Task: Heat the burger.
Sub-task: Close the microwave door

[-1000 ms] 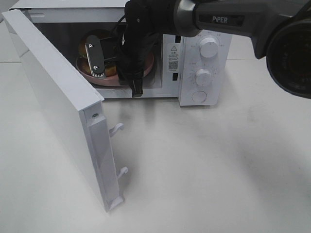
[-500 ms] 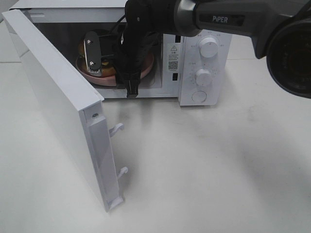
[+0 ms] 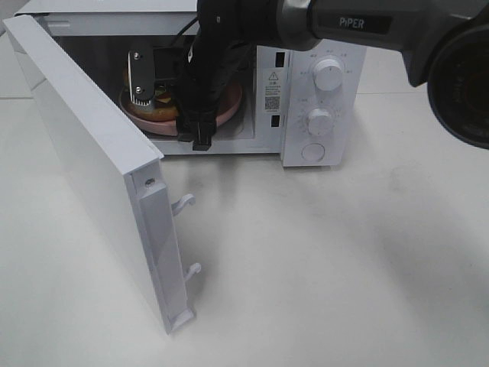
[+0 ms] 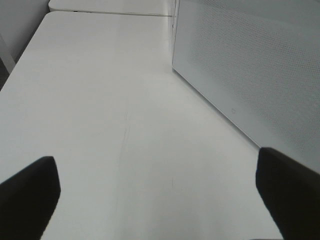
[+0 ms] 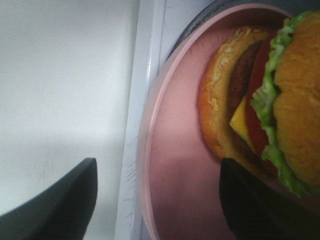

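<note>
Burger (image 5: pixel 280 95) sat on the pink plate (image 5: pixel 175 150) inside the white microwave (image 3: pixel 321 92), standing upright, and its layers of bun, patty, cheese and lettuce faced the right wrist camera. By that, the loading looked done. The door (image 3: pixel 84 168) stood swung wide open toward the left of the overhead view. Still to come, as I judged it: pulling the arm out of the cavity, shutting the door and turning the knobs (image 3: pixel 328 74) on the control panel.

The right gripper (image 3: pixel 170 122) hung in the oven mouth with its jaws well apart, clamped on nothing; in the wrist view one finger stood outside the plate rim and the other over the plate beside the burger. The left gripper (image 4: pixel 159 200) was spread wide and empty above the bare white table (image 4: pixel 125 100), next to the microwave's perforated side wall.

Compared with a second earlier, the right gripper's jaws had opened noticeably wider, and its metal-padded finger had moved up and away from the dark one. Plate, burger and door kept their places.
</note>
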`<state>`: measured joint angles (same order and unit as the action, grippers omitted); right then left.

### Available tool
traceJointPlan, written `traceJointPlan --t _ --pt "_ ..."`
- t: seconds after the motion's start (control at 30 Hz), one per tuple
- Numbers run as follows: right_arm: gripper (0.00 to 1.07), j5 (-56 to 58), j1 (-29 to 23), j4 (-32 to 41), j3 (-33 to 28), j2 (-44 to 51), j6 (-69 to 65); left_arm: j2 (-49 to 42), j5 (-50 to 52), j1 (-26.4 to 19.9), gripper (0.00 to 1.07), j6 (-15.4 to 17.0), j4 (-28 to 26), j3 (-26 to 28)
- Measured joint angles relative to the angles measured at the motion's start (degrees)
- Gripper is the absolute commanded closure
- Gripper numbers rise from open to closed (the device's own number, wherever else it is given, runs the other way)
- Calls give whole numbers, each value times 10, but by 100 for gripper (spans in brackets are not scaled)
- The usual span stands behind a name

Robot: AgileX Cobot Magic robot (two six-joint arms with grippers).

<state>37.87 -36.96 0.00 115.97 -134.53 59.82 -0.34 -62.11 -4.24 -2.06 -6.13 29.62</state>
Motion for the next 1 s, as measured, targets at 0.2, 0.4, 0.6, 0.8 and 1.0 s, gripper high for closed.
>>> traceJointPlan --t 0.2,0.4,0.6,0.8,1.0 --pt "38 -2 0 6 -37 22 -2 0 0 0 7 0 0 0" --pt "38 -29 0 5 -97 48 -2 0 0 0 7 0 0 0" --pt "38 -73 0 5 -150 84 -2 0 0 0 7 0 0 0" --pt "38 -103 0 5 -200 112 -2 0 0 0 7 0 0 0" --pt "38 -160 7 5 -286 163 -2 0 0 0 7 0 0 0"
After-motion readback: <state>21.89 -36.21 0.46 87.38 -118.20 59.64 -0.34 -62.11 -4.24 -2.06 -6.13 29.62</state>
